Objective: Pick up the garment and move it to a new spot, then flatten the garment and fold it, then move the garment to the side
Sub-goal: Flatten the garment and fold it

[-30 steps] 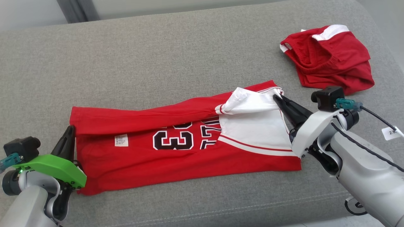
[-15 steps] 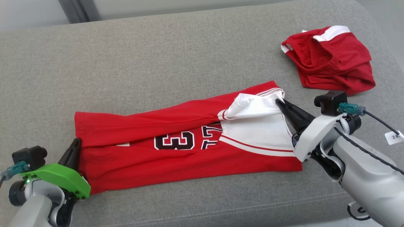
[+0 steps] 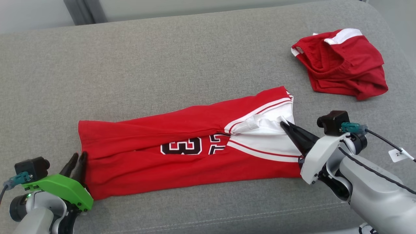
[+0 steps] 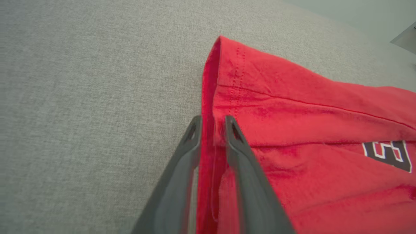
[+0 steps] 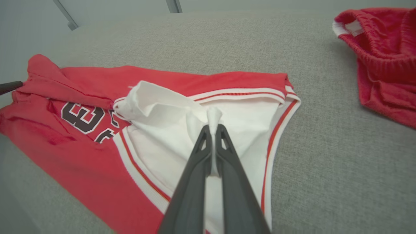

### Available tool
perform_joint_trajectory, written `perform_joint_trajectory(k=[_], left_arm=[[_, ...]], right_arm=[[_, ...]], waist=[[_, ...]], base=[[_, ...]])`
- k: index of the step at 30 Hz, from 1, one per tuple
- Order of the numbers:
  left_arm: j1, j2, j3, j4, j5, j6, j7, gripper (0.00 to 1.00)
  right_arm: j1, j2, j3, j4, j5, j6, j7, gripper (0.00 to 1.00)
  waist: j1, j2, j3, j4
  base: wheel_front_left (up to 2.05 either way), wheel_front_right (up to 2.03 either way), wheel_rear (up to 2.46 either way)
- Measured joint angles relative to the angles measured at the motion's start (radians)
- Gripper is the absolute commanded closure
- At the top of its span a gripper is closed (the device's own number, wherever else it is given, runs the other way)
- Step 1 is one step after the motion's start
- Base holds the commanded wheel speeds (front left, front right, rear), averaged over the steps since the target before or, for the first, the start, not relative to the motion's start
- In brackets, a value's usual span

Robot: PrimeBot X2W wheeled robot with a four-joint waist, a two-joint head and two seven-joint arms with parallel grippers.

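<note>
Left gripper [image 3: 79, 155]: shown at the lower left, dark fingers narrowly parted. The hem is straddled, with no firm pinch evident.
Left hem [image 4: 227, 71]: a doubled, stitched red edge. It is judged the firmest hold at this end.
Garment [image 3: 182, 125]: a red knit jersey garment with black-and-white numerals, laid lengthwise across the middle of the grey woven sofa cushion [image 3: 162, 58]. The far long edge is folded over towards the near one.
Handling: judged light, soft and limp. Sagging and wrinkling are to be expected unless both ends are kept taut. Grips are best taken at stitched hems and trimmed corners, where all folded layers can be caught together.
White panel [image 3: 263, 143]: a white side panel with red-striped trim, rumpled at the right end.
Right gripper [image 5: 213, 127]: closed on a small pinch of the white cloth.
Shorts [image 3: 341, 68]: crumpled red shorts with a white band, set at the far right, well apart from the jersey.
</note>
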Motion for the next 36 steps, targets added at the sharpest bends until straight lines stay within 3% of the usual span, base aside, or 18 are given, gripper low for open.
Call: perform_joint_trajectory(k=[1, 2, 3, 11, 21, 27, 36], left_arm=[[0.0, 0.0, 0.0, 0.001, 0.0, 0.0, 0.001, 0.0], [0.0, 0.0, 0.0, 0.003, 0.0, 0.0, 0.007, 0.0], [0.0, 0.0, -0.001, 0.005, 0.0, 0.0, 0.007, 0.0], [0.0, 0.005, 0.005, 0.006, 0.003, 0.0, -0.009, 0.0], [0.0, 0.004, 0.019, -0.027, 0.01, 0.002, -0.03, 0.0], [-0.001, -0.009, 0.014, -0.042, 0.013, 0.002, -0.037, 0.0], [-0.003, -0.025, 0.008, -0.043, 0.04, 0.002, -0.038, 0.0]], right_arm=[[0.002, 0.0, 0.005, 0.002, 0.0, 0.0, 0.0, 0.53], [0.004, -0.001, 0.012, 0.006, 0.0, 0.0, 0.0, 0.16], [0.006, -0.001, 0.014, 0.007, 0.0, 0.0, 0.0, 0.0], [0.009, -0.013, 0.006, 0.012, 0.01, 0.0, 0.0, 0.0], [0.004, -0.011, -0.164, -0.034, 0.023, -0.008, 0.0, 0.0], [-0.031, 0.007, -0.088, 0.059, -0.026, -0.038, 0.004, 0.0], [-0.095, 0.075, -0.056, 0.114, -0.018, -0.029, 0.092, 0.02]], waist=[[0.0, 0.0, -0.001, 0.0], [0.0, 0.0, -0.001, 0.001], [0.0, 0.0, -0.002, 0.002], [0.0, 0.0, -0.011, 0.008], [0.0, 0.0, -0.019, 0.013], [0.0, 0.0, -0.017, 0.02], [0.0, 0.0, -0.019, 0.047]], base=[[0.0, 0.0, 0.0], [0.0, 0.0, 0.0], [0.0, 0.0, 0.0], [0.0, 0.0, 0.0], [0.0, 0.0, 0.0], [0.0, 0.0, 0.0], [0.0, 0.0, 0.0]])
